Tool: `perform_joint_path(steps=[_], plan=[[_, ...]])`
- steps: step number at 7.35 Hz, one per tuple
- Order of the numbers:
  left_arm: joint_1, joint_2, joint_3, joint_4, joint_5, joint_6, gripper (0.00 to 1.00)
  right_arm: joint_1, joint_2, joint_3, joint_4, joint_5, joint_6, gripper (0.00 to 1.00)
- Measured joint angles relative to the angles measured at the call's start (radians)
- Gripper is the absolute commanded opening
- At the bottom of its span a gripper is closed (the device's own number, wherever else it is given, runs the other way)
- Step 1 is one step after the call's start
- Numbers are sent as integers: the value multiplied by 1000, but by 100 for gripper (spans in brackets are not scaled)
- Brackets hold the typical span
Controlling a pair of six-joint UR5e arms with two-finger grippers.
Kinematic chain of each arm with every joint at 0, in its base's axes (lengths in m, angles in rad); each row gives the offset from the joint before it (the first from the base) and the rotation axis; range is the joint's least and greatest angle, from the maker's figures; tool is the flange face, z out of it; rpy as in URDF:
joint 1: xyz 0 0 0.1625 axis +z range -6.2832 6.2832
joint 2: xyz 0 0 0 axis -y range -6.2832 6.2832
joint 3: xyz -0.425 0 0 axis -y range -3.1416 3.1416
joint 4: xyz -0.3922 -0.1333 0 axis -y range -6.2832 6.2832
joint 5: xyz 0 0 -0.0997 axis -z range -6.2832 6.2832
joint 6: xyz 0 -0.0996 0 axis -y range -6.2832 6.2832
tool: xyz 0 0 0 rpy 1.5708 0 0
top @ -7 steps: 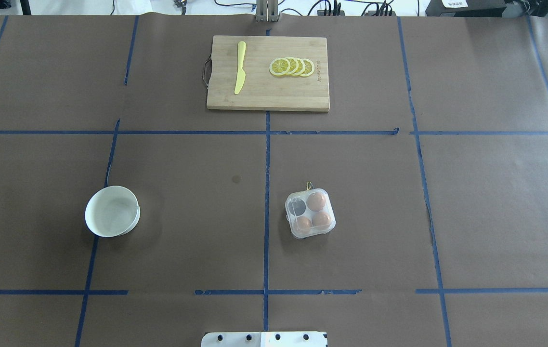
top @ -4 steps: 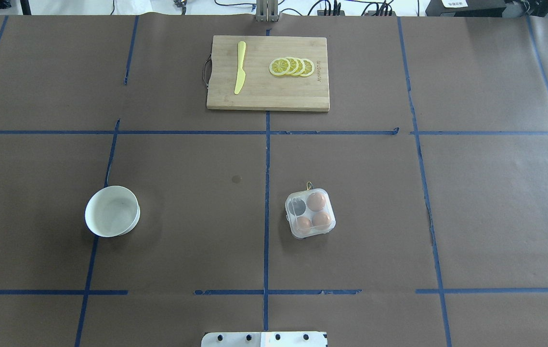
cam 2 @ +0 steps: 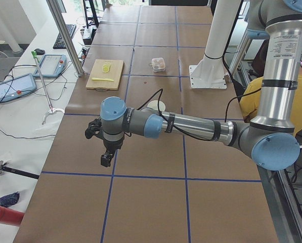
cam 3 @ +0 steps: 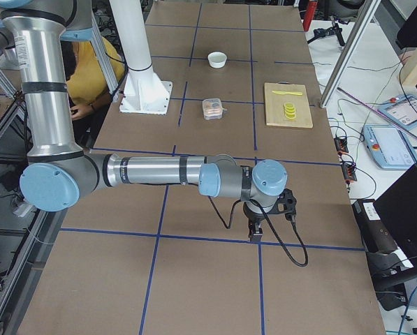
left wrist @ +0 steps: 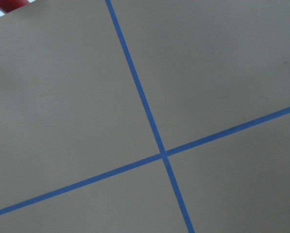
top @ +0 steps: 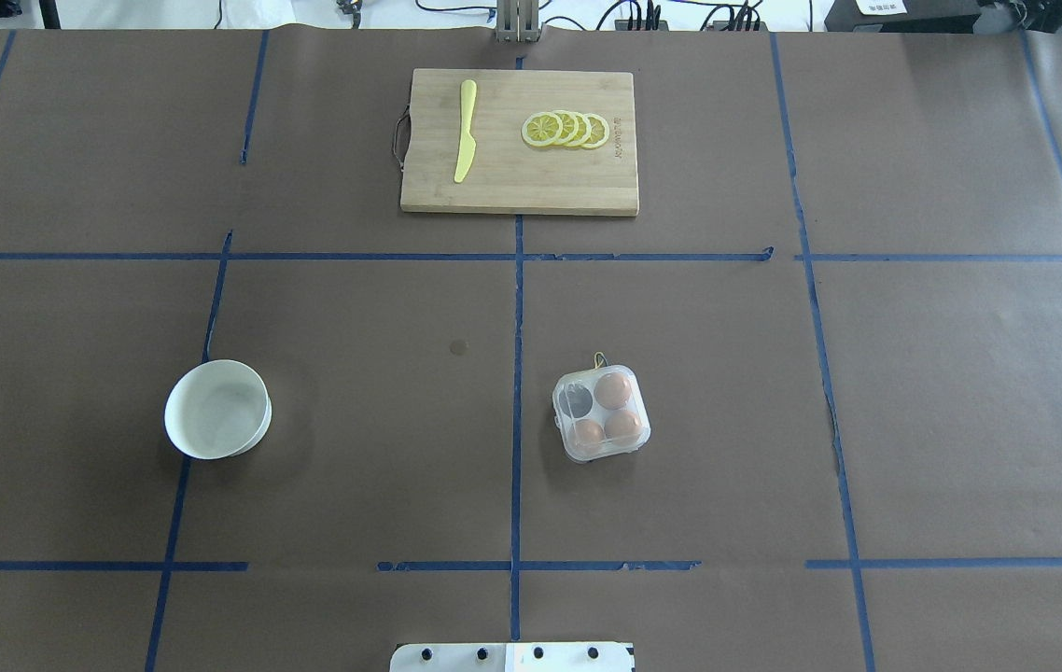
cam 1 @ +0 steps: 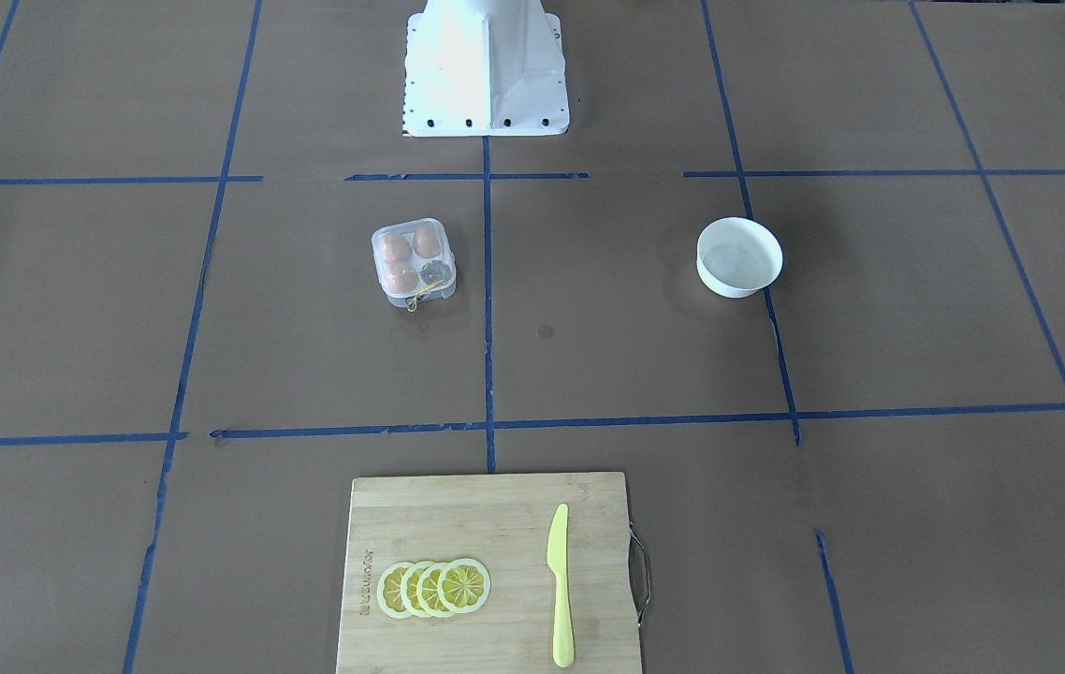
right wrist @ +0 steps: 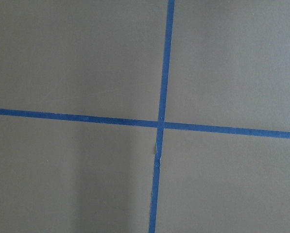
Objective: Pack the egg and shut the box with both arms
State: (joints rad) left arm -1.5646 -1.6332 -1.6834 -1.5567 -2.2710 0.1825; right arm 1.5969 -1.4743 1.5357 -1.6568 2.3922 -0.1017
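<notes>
The clear four-cell box (top: 574, 401) stands on the brown table to the right of centre, yellow string at its far edge. Three tan eggs (top: 613, 389) (top: 622, 426) (top: 589, 432) sit in its cells, and one cell looks dark and holds no egg. It also shows in the front view (cam 1: 436, 271). I cannot tell how the lid stands. My left gripper (cam 2: 106, 159) hangs over the table's left end, far from the box. My right gripper (cam 3: 255, 234) hangs over the right end. I cannot tell if either is open. Both wrist views show brown paper and blue tape, the left one also something red in a corner.
A white bowl (top: 178, 392) stands left of centre with nothing in it. A wooden cutting board (top: 512, 177) at the far middle carries a yellow knife (top: 466, 131) and lemon slices (top: 566, 129). The robot's white base (cam 1: 484, 75) stands at the near edge.
</notes>
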Motion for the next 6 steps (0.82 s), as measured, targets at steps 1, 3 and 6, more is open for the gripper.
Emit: perform_joint_path(steps=[1,3,6], plan=[[1,0,-7,46,-2,0,100,0,-4,0,0,0,0,100],[3,1,-6,71,-5,-3,100,0,-10,1,0,0,-3,100],[6,1,-5,71,-10,-7,100,0,-15,1,0,1,-7,100]])
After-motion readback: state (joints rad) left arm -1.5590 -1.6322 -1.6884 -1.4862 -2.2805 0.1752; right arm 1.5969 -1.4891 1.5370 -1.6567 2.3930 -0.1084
